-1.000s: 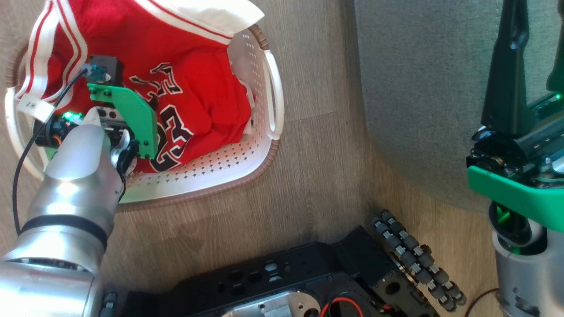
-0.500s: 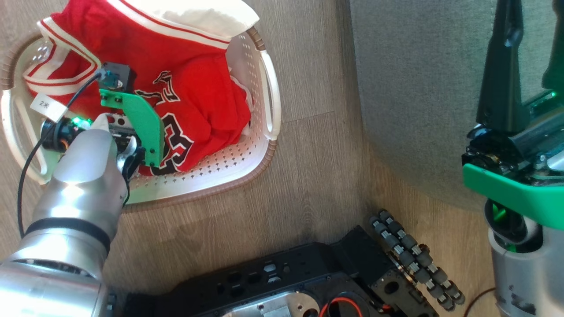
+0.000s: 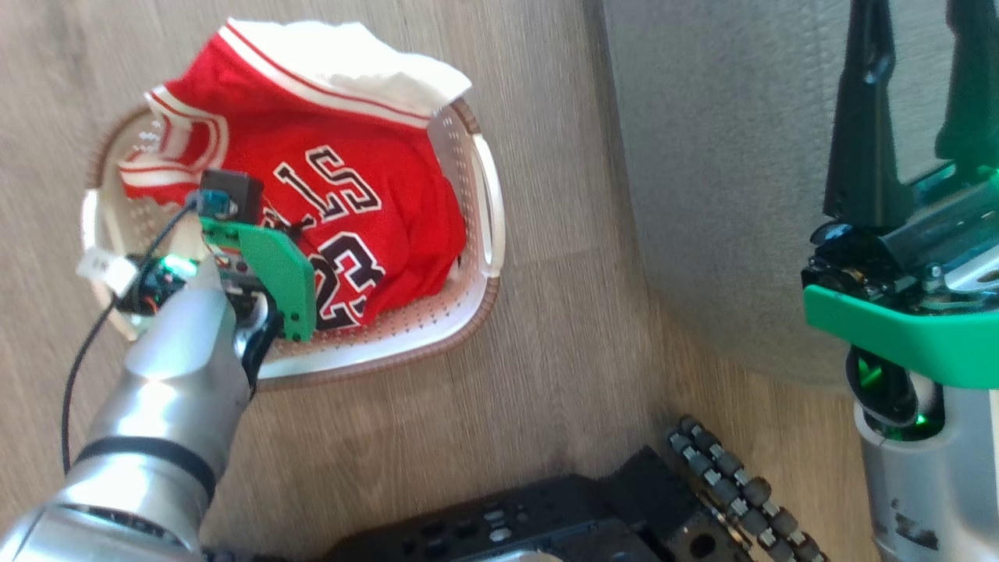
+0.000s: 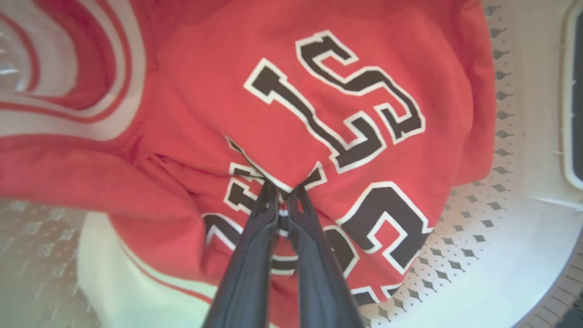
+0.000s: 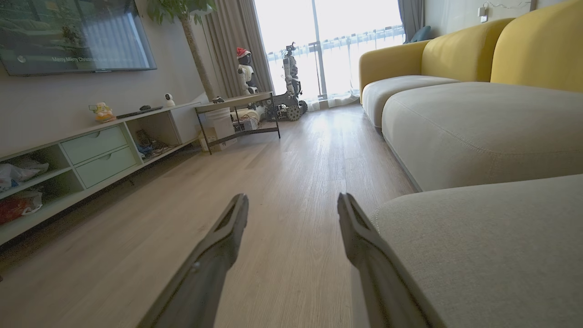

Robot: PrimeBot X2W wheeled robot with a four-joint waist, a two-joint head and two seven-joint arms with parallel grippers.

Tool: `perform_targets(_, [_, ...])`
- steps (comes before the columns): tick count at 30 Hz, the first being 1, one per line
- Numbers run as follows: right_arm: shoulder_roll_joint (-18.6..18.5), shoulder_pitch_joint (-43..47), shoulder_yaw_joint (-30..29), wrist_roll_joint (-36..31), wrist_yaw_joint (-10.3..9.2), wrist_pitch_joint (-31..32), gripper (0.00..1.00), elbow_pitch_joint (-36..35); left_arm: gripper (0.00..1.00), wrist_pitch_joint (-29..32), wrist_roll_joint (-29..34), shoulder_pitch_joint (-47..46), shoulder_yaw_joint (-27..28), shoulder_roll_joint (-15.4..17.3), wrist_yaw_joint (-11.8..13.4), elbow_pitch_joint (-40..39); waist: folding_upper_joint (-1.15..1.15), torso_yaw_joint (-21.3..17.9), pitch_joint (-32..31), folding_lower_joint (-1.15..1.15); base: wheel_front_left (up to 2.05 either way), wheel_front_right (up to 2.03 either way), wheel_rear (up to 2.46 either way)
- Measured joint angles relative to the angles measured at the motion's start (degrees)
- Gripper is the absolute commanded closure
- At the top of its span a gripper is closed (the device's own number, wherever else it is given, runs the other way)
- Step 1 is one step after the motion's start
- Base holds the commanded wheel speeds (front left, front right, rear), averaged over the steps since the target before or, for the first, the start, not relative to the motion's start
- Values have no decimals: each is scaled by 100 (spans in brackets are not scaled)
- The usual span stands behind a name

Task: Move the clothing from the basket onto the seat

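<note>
seat [image 3: 702, 156] upper right of head view; basket [image 3: 485, 195] upper left, clothing [image 3: 375, 156] still inside. change: left gripper [image 4: 282, 196] went from spread to clenched on a fold at the lettering. i judge the grasp made, lift next. right gripper [image 5: 292, 198] spread, empty.

Matt red cloth jersey [image 3: 390, 156] in glossy perforated plastic basket [image 3: 437, 328] on wood-grain floor [image 3: 546, 382].

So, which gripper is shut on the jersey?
The left gripper, pinching the red basketball jersey in the basket; the right gripper stands open, holding nothing.
</note>
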Motion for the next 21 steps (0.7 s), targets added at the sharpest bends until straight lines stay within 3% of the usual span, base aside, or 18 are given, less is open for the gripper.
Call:
perform_targets(11, [-94, 401, -7, 60, 0, 0, 0, 409, 100, -955, -535, 840, -404, -56, 0, -316, 0, 148, -1279, 0, 0, 0, 0])
perform_targets(21, [-200, 972, 12, 207, 0, 0, 0, 769, 100, -1295, -915, 1514, -701, 20, 0, -881, 0, 318, -2577, 0, 0, 0, 0])
